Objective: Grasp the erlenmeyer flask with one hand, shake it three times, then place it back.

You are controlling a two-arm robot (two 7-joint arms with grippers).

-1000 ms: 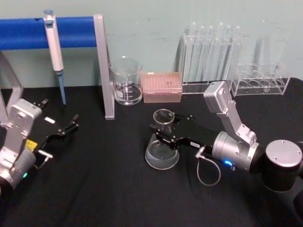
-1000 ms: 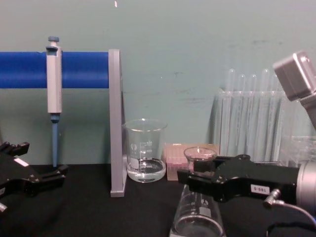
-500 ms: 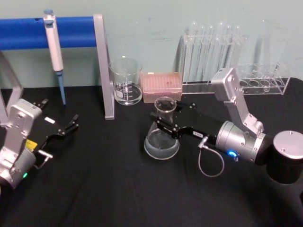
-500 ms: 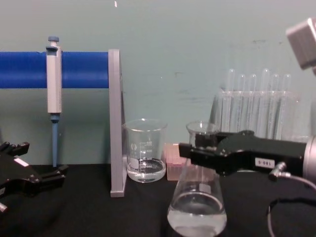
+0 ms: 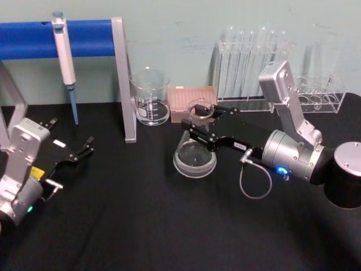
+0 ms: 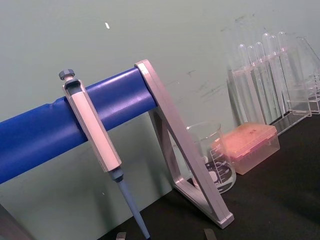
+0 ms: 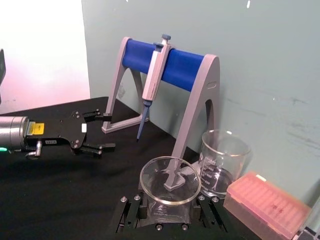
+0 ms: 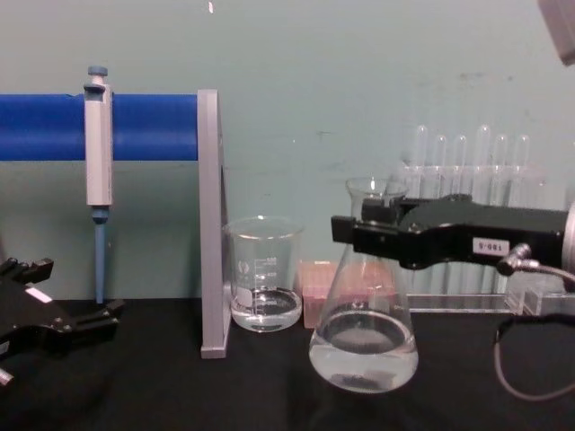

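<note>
The erlenmeyer flask (image 5: 194, 161) is clear glass with a little clear liquid in its wide base (image 8: 364, 355). It hangs off the black table, tilted, at the table's middle. My right gripper (image 5: 198, 129) is shut on its narrow neck just under the flared rim (image 7: 170, 186). That gripper (image 8: 358, 235) is black, carries a small white label with digits and reaches in from the right. My left gripper (image 5: 79, 152) is held open at the left above the table, well away from the flask, and appears far off in the right wrist view (image 7: 95, 132).
Behind the flask stand a glass beaker (image 5: 150, 101) with some liquid and a pink tip box (image 5: 193, 103). A test tube rack (image 5: 254, 62) is at the back right. A pipette (image 5: 65, 56) hangs on a blue-bar stand (image 5: 123, 79) at the back left.
My right gripper has lifted the flask off the table and carried it up and slightly back. The flask now tilts. The left arm has not moved.
</note>
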